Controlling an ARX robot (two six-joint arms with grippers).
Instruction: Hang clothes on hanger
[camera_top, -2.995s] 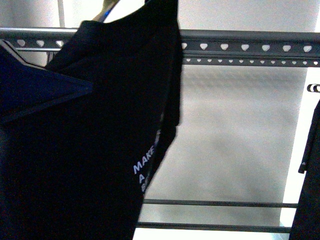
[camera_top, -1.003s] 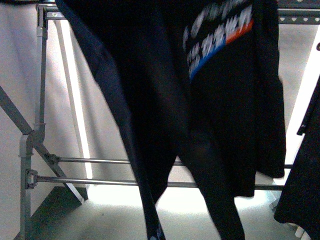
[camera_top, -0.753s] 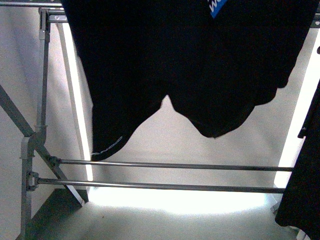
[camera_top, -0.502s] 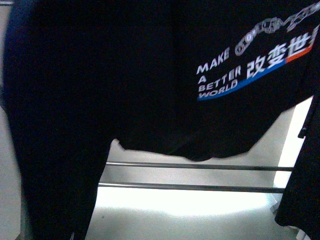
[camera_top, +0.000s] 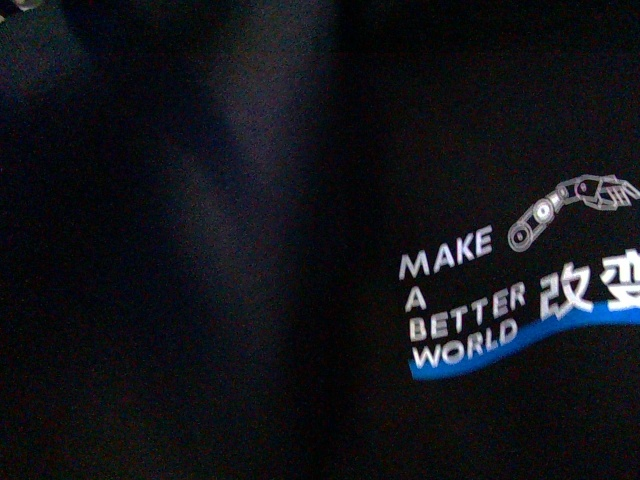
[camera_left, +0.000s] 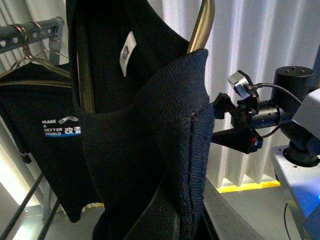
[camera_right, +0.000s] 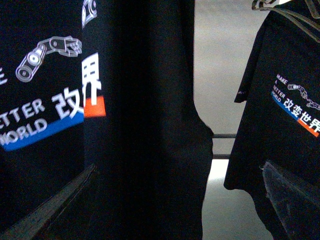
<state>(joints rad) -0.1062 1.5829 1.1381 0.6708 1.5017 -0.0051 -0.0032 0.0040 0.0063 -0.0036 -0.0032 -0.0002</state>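
Front view: black T-shirt (camera_top: 200, 250) fills the whole frame, hanging right up against the cam. Its white print (camera_top: 465, 310) sits right of centre, blue stripe under it. No rail visible there.

Key relation, from left wrist view: the shirt's ribbed collar (camera_left: 170, 100) is v. close to that cam, draped over a brass-coloured bar (camera_left: 200, 25) that pokes out thru the neck. The rack (camera_left: 30, 31), w/ its pierced top rail, lies beyond the collar, well apart. A second printed shirt (camera_left: 55, 135) hangs from it on a wire hanger (camera_left: 35, 55). So the L arm is the one nearer the collar. Prob. the carry has to go toward the rail, collar end first, shirt's long axis hanging down.

As for the left tool: hidden under fabric, can't tell its opening or grip. The right tool (camera_right: 177, 165) has jaws wide apart, shirt body just ahead, nothing pinched as far as I can see.
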